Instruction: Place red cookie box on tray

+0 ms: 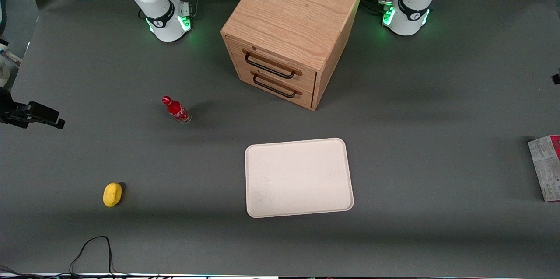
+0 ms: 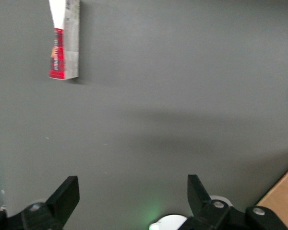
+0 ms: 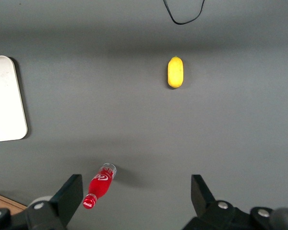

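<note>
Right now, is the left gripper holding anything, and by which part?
Nothing. The gripper hangs open over bare table, apart from the red cookie box.

My gripper (image 2: 129, 201) is black, fingers spread apart above grey table (image 1: 437, 108). Red cookie box (image 2: 63, 40) has a red side and a pale printed face with grey marks. Tray (image 1: 299, 177) plain cream-white. Cabinet (image 1: 291, 29) light wood grain, dark handles. Bottle (image 1: 176, 109) red. Yellow fruit (image 1: 112, 194).
</note>
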Controlling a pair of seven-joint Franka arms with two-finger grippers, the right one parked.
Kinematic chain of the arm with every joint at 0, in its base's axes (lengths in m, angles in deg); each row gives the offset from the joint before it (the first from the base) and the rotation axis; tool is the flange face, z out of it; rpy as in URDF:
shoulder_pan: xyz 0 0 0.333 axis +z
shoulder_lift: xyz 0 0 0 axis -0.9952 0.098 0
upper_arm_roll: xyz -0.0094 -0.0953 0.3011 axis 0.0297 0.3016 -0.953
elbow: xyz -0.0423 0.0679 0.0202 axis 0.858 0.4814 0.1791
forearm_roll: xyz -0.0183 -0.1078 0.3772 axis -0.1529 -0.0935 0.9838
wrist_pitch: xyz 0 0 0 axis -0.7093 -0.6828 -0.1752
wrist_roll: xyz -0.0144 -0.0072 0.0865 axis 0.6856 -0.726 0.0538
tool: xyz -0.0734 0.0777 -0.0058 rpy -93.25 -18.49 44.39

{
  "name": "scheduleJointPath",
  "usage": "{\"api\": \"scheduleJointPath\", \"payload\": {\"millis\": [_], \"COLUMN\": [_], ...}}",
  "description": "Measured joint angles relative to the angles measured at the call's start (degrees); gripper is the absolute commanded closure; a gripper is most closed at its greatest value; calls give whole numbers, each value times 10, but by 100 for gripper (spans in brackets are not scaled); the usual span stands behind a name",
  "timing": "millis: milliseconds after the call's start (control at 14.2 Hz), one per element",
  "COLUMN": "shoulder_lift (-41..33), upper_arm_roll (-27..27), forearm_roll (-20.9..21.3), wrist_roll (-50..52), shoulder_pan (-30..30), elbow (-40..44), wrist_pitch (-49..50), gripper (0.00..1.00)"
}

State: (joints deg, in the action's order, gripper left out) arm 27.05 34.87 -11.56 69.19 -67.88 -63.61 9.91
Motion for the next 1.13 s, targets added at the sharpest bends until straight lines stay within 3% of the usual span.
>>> {"api": "scheduleJointPath", "payload": {"millis": [495, 777, 1130], "shoulder_lift": [190, 226, 292], "upper_arm_roll": [0, 3, 3], "forearm_roll": [18, 21, 25], "wrist_roll": [-207, -219, -219], "shoulder_pan": [127, 135, 137], "elbow": [194, 209, 166], "wrist_pitch": [-5, -11, -134], "gripper": [0, 0, 0]}}
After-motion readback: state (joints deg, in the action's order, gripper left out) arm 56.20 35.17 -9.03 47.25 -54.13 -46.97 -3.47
